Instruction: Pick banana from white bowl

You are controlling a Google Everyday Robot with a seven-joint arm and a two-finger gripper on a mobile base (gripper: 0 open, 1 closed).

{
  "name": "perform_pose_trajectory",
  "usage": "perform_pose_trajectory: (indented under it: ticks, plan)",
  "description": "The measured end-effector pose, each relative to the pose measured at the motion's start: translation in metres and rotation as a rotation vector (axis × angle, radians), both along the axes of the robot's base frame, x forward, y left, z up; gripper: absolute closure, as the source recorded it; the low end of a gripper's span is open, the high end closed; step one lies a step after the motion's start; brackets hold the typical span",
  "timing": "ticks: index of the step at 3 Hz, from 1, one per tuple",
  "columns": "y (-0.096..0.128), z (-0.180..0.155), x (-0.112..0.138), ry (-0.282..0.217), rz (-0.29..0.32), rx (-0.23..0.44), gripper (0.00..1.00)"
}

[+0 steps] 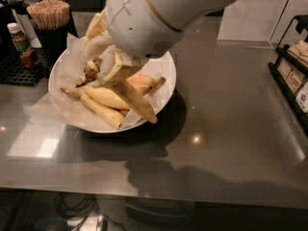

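The white bowl (61, 67) stands on the grey counter, lined with crinkled paper (50, 110) that spills over its left rim. My gripper (113, 70) hangs over the middle of the bowl under the big white arm and is shut on the long olive-yellow banana (137, 102). The banana slants down to the right, its free end just above the bowl's front right rim. Other bananas (102, 110) lie in the bowl below it, with a dark stem cluster (90, 71) beside the gripper.
A black cup of wooden sticks (48, 14) and a small bottle (21, 43) stand at the back left on a black mat. A dark rack (288, 78) lines the right edge. A pale wall panel (255, 13) stands at the back right. The counter's front edge runs near the bottom.
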State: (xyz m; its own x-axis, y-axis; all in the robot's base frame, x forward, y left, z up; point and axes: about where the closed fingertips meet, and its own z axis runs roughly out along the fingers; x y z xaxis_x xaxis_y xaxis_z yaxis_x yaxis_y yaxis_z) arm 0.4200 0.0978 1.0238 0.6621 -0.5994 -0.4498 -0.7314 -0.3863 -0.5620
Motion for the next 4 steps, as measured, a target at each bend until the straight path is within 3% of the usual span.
perform_pose_trajectory:
  ticks: [1,2,3,4]
  plan:
    - [-0.049,-0.009,0.032,0.018,-0.148,0.142,1.0]
    - [-0.05,-0.002,0.032,0.01,-0.163,0.164,1.0]
    - [-0.027,0.026,0.006,-0.078,-0.068,0.102,1.0]
    - [-0.018,0.059,-0.028,-0.193,-0.042,0.062,1.0]
